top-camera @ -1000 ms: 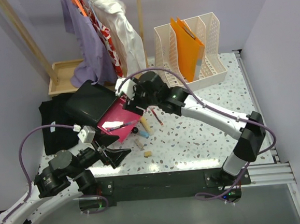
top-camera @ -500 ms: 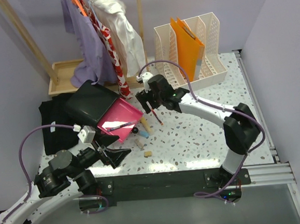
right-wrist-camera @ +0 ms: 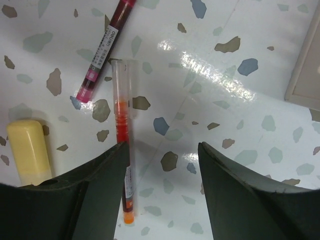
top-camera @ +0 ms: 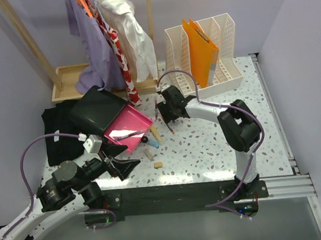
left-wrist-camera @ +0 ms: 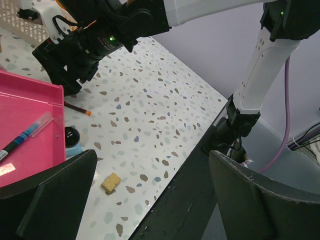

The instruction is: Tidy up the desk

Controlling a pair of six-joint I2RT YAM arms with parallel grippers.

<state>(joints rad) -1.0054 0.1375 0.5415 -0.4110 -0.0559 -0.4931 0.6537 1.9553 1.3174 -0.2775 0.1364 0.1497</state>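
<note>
**Right pincer low over loose pens; both pincers empty**

The desk (top-camera: 223,143) fills the middle of the top view. It runs from its black front edge, by the arm bases, back to the file rack (top-camera: 200,55).

The right pincer (top-camera: 163,113) points down at the desk, just in front of the rack and beside the pink tray (top-camera: 128,125). In its wrist view the fingers (right-wrist-camera: 60,200) stand well apart and grip nothing; bare desk shows between them. An orange pen (right-wrist-camera: 121,115) lies flat on the desk in the gap, along the inner edge of one finger. We cannot tell whether it touches. A red pen (right-wrist-camera: 105,47) lies just beyond it, at an angle, their ends close together. A yellow stick (right-wrist-camera: 29,150) lies outside that same finger.

The left pincer (top-camera: 122,166) hangs over the near edge of the desk, fingers spread wide, empty. Its wrist view shows a blue pen (left-wrist-camera: 25,135) inside the pink tray. A small tan block (left-wrist-camera: 111,181) sits on the desk near the front edge.
</note>
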